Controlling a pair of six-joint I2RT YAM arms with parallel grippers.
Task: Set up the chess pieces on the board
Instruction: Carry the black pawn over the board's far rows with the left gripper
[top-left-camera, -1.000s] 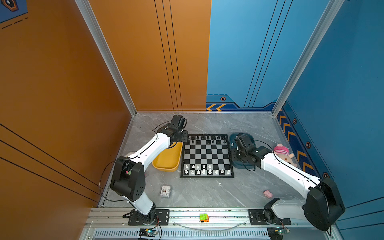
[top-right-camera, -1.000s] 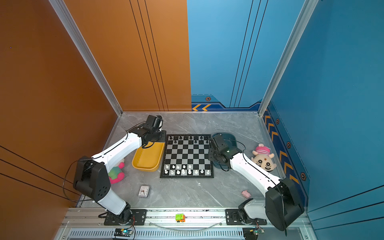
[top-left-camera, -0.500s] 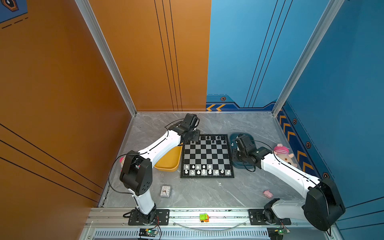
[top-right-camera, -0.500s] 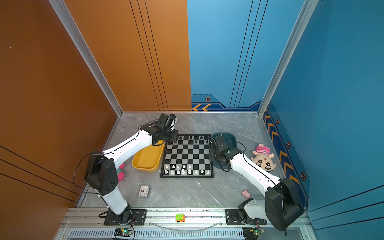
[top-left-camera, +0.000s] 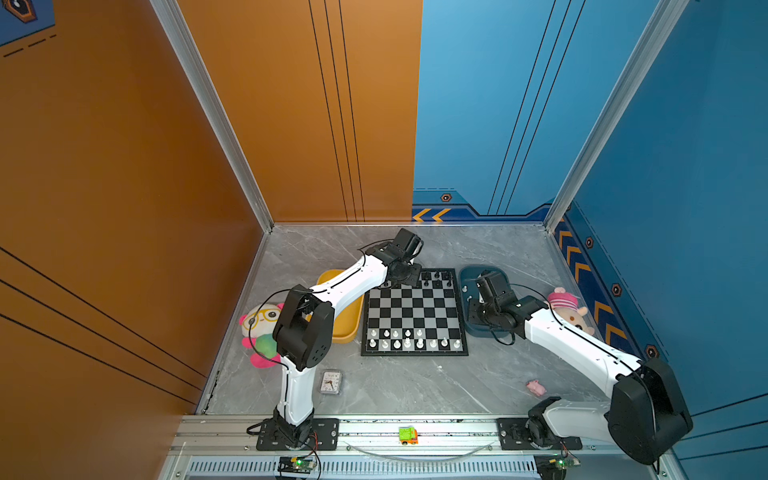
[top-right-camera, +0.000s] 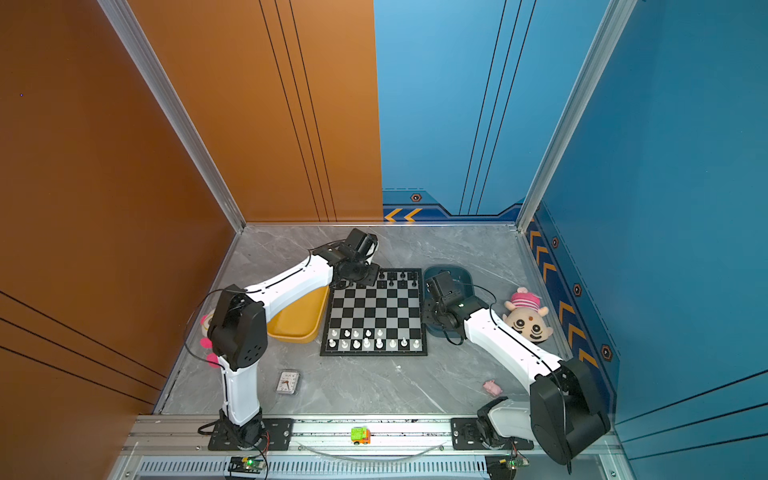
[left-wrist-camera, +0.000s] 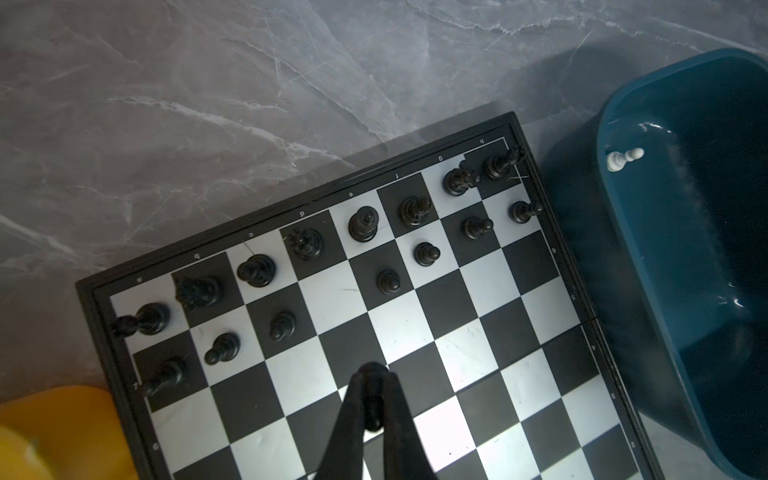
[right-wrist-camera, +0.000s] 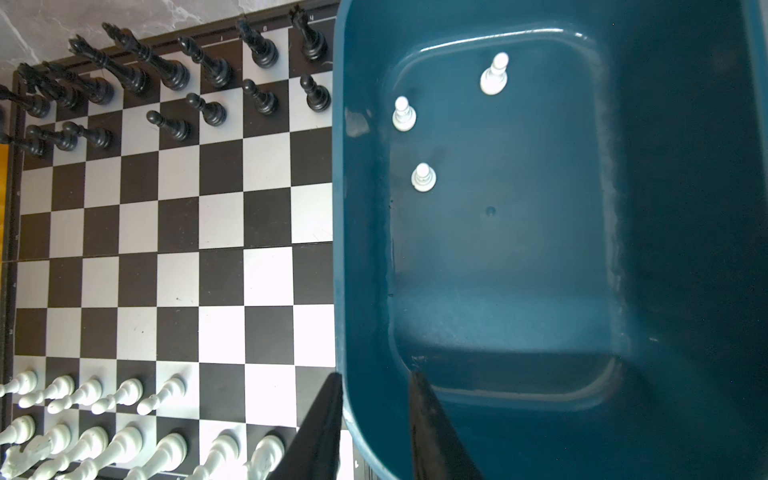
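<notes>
Board (left-wrist-camera: 415, 328) edge lettered a–h, left claw (left-wrist-camera: 372, 376) pinching black pawn (left-wrist-camera: 372, 401), right claw (right-wrist-camera: 374, 376) parted — empty — over teal tray (right-wrist-camera: 365, 249)

I'm reading the board (left-wrist-camera: 405, 332) through the left wrist camera now. Small pale letters run along its black frame (left-wrist-camera: 274, 220), a through h, turned away from me, so the b looks like a q. Down one side of that frame I catch a 7, then a 6. The opposite side carries digits too, but they're smudgy. Switching to the right wrist camera, f, g and h sit at the frame's end, and 6, 5, 4, 3, 2 run down its side. In a top view, yellow chevrons (top-left-camera: 420, 215) mark the foot of the blue wall (top-left-camera: 478, 124). The little clock (top-left-camera: 331, 381) shows a dial, its numerals too small to read.
</notes>
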